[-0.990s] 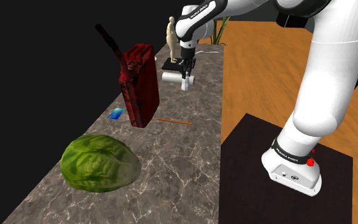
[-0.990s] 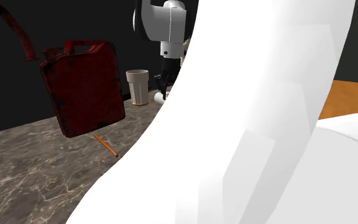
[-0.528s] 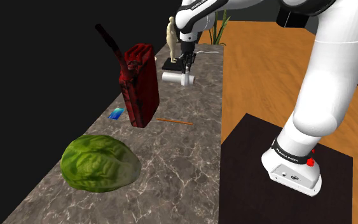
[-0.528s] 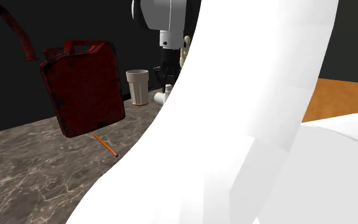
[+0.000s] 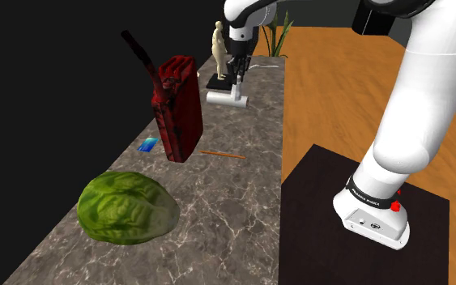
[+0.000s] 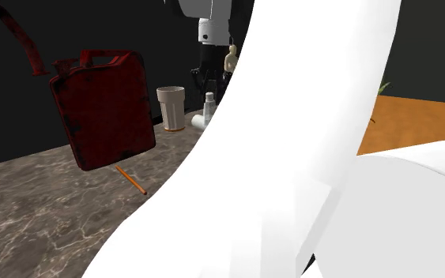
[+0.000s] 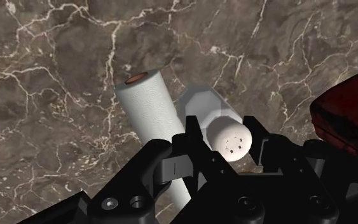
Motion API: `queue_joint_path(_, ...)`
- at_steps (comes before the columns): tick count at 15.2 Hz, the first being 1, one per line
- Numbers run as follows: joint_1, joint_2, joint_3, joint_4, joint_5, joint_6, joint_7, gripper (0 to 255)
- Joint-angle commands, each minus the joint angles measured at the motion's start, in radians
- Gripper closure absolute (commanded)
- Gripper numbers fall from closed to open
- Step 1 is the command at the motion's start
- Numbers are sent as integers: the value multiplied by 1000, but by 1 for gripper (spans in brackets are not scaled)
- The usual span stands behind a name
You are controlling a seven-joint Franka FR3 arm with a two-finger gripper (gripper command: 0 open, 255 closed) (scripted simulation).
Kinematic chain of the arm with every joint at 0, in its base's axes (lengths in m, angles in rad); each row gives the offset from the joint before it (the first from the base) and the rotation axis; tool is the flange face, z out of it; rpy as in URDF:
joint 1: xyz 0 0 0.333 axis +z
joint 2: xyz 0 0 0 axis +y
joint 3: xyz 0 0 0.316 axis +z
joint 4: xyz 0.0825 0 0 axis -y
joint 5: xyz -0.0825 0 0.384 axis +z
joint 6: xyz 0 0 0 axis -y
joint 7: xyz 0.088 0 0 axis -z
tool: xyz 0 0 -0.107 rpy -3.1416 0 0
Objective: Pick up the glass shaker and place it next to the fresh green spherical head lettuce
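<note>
Between the jaws: shaker, pale body with a white perforated cap, upright, pinched near the cap by both black fingers. It is carried close over the bench, which is brown marbled stone with white veins.

Directly beside the jaws: paper roll, white, lying on its side on the bench, running along the shaker's flank.

Just beyond the jaws, away from the stand: figurine, tan, standing on a black base. Green plant leaves rise further off at the bench end.

Near the jaws, on the jerry can's side: cup, pale, upright.

Further from the jaws along the bench: jerry can, dark red, with a spout hose rising from its top. An orange pencil lies flat by its foot, and a small blue item lies on its other side.

Well apart from the jaws, at the opposite end of the bench: lettuce, green, rounded head, resting on the stone. The jerry can stands between it and the shaker.

Surroundings: wooden floor under the dark stand, and a black area beyond the bench's far edge.
</note>
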Motion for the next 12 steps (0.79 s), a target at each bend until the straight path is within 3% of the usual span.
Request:
queue_joint_path(1,1,-6,0,21,-2,-27,4,255)
queue_joint_path(12,0,-27,-2,142,-10,-168,17,255)
